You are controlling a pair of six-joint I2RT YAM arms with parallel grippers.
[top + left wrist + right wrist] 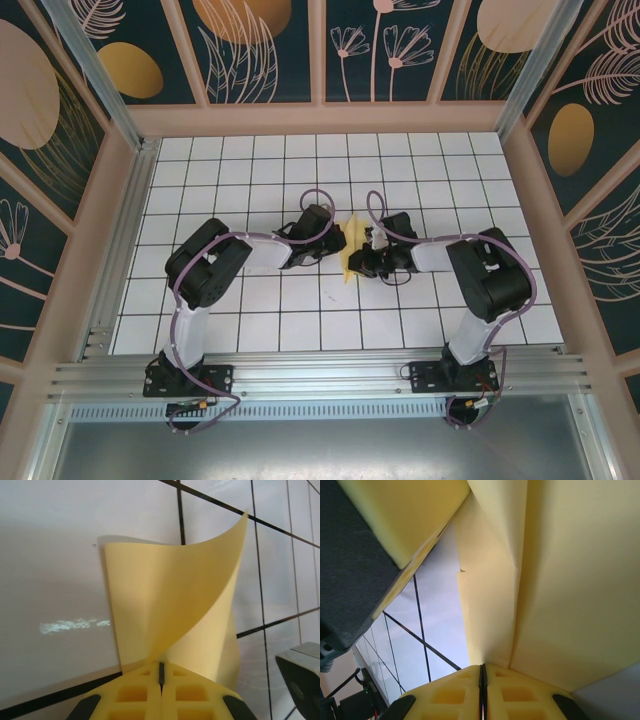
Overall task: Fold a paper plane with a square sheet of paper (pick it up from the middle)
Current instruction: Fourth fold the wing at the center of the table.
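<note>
Only left pinching: left gripper (161,679) clamps the sheet of paper (170,605), right gripper not yet closed on it; keep edges aligned, crease slowly.

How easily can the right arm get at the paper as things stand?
Probably yes: the right gripper is slightly open at the paper, with nothing between them. The left gripper pinches the same paper close beside it, so room to shift looks tight.
</note>
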